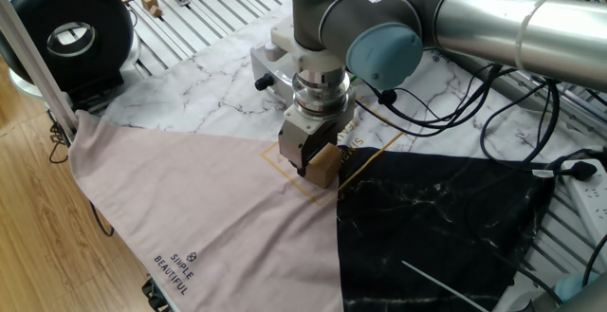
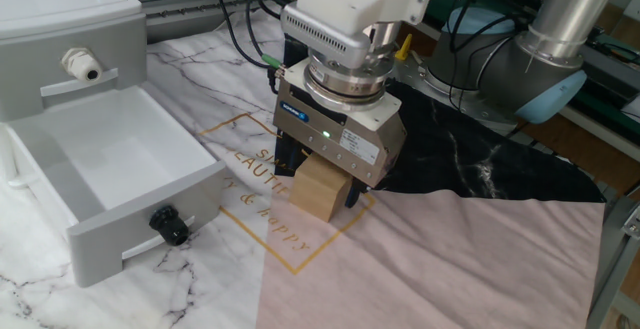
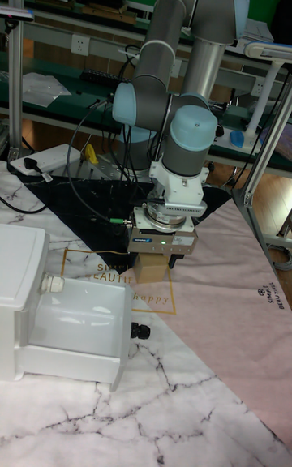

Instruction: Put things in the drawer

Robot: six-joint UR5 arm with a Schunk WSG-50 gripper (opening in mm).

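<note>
Gripping from above, the grey two-finger gripper [image 2: 322,191] is clamped on the small tan-brown cube [image 2: 320,189], at or just above the marble-patterned cloth [image 2: 420,269]. Beside it, the white box-like drawer with a black knob [image 2: 60,209] stands pulled open with nothing inside, so by my reading the carry and drop remain.

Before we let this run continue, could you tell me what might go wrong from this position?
1. The gripper straddles the tan cube on the cloth; whether the fingers actually press it is unclear, so it may slip on lifting.
2. The cube sits on the loose cloth, which could shift or snag.
3. The open drawer lies close beside the cube; a low carry might knock its front wall or black knob.
</note>
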